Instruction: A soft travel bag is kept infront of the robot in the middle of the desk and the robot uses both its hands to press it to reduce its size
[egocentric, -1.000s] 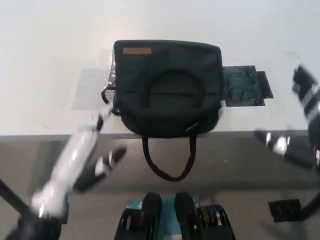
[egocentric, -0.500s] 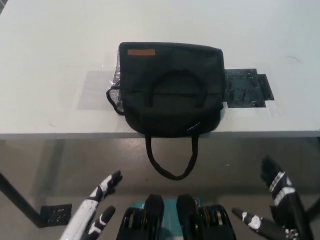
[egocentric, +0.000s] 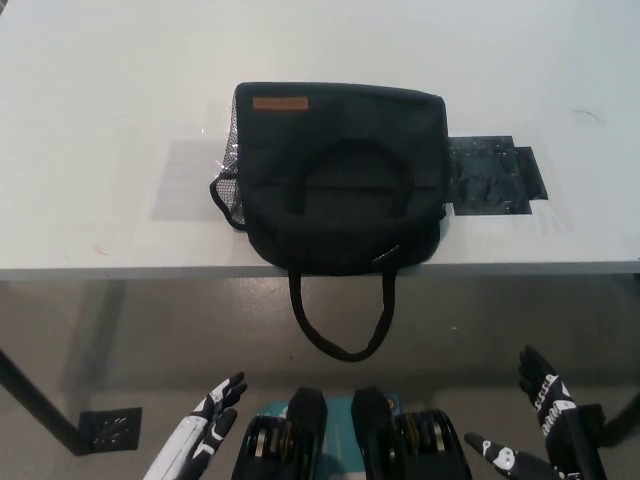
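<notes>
Soft black travel bag (egocentric: 340, 175) sat on the white bench (egocentric: 100, 130), roughly mid-bench and right at the near edge; it lay flat, top face up, with an orange label (egocentric: 280, 103) near its far-left corner and a mesh pocket (egocentric: 231, 170) on its left side. 1 carry handle (egocentric: 357, 165) lay arched flat on the top face; the other handle (egocentric: 342, 325) hung off the near edge, looping down below the bench top. A dark flat patch (egocentric: 490, 175) lay on the bench just beside the bag's right side, touching or nearly touching it; could not tell which.

Left hand (egocentric: 205, 425), white with black fingertips, was at the lower left, below the bench edge and well apart from the bag; fingers spread, holding nothing. Right hand (egocentric: 535, 435), black with white markings, was at the lower right, also below the bench edge and well apart from the bag; fingers apart, nothing held. Neither hand touched the bag or the bench.

A dark bench leg (egocentric: 35, 405) ran down at lower left to a black foot plate (egocentric: 108, 428) on the grey floor (egocentric: 150, 330).
</notes>
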